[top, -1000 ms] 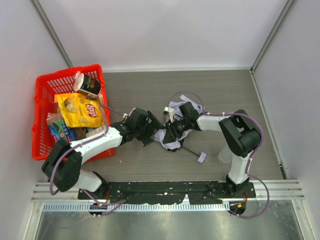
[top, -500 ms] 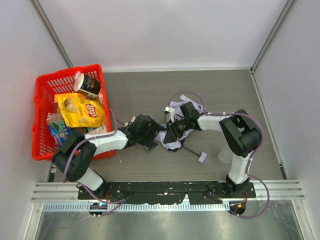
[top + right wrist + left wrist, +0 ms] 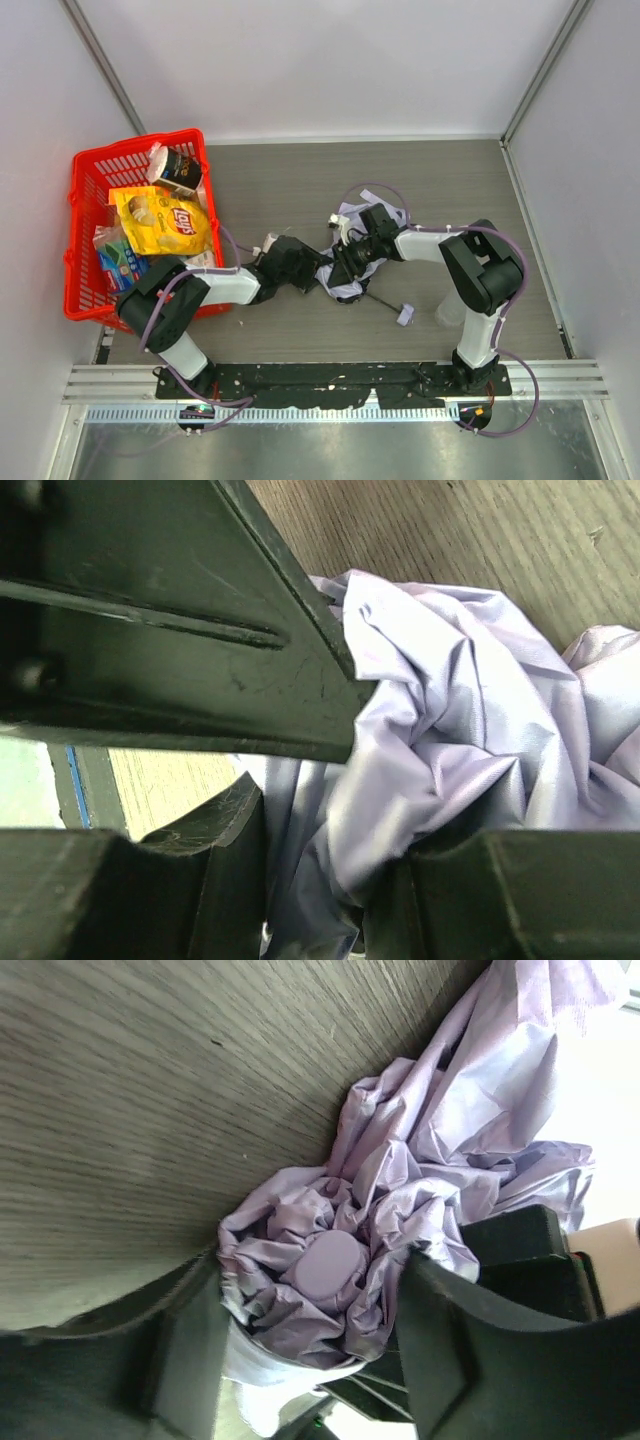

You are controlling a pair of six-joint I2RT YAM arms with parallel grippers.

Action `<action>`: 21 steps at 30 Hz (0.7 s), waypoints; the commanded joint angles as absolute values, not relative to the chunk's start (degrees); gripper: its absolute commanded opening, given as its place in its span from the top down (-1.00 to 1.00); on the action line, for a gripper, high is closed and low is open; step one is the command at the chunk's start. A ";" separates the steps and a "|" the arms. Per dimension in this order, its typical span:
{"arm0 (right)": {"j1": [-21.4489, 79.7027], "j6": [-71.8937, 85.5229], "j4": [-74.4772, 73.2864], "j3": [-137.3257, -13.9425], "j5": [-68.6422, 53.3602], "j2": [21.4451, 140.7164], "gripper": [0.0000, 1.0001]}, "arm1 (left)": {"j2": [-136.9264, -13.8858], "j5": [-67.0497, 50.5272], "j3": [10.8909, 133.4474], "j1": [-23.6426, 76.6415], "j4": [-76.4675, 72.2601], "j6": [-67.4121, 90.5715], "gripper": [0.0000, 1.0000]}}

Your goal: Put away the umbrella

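The umbrella lies mid-table as a crumpled pale lavender canopy. Its thin black shaft runs to a small pale lavender handle at the lower right. My left gripper meets the canopy from the left. In the left wrist view, the left gripper has its fingers closing on the bunched fabric, either side of the round top cap. My right gripper comes from the right. In the right wrist view, the right gripper pinches a fold of the canopy between its fingers.
A red basket stands at the left and holds a yellow chips bag, a dark box and other packets. The two grippers are almost touching over the umbrella. A dark bar crosses close above the right fingers.
The left arm has swung its elbow forward, with its gripper coming down while staying at the canopy. The right arm and the umbrella have barely moved.
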State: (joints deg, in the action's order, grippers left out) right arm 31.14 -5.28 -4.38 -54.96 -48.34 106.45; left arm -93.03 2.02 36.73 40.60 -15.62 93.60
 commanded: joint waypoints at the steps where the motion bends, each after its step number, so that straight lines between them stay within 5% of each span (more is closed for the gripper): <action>1: 33.40 -6.59 -10.19 -54.58 -52.12 104.94 0.98 | -95.71 11.16 33.40 39.99 -17.83 87.56 -0.01; 4: 33.75 -5.45 -10.02 -54.32 -52.21 104.07 0.98 | -95.01 11.95 32.79 39.99 -17.84 84.91 0.51; 8: 34.54 -2.56 -8.35 -53.09 -50.64 102.31 0.98 | -94.22 11.78 33.31 40.08 -16.44 82.18 0.95; 13: 34.89 2.46 -7.64 -53.26 -44.84 100.38 0.76 | -94.66 9.76 33.58 40.08 -16.52 80.33 1.00; 15: 35.15 3.51 -8.87 -53.61 -39.42 98.98 0.12 | -94.75 9.84 32.70 40.08 -17.40 81.21 1.00; 16: 35.42 3.86 -9.57 -53.70 -37.55 98.18 -0.05 | -94.66 10.10 32.52 40.17 -17.32 81.47 1.00; 21: 38.50 7.54 -17.48 -55.28 -15.50 87.75 -0.34 | -93.52 11.42 32.08 40.08 -15.21 80.51 1.00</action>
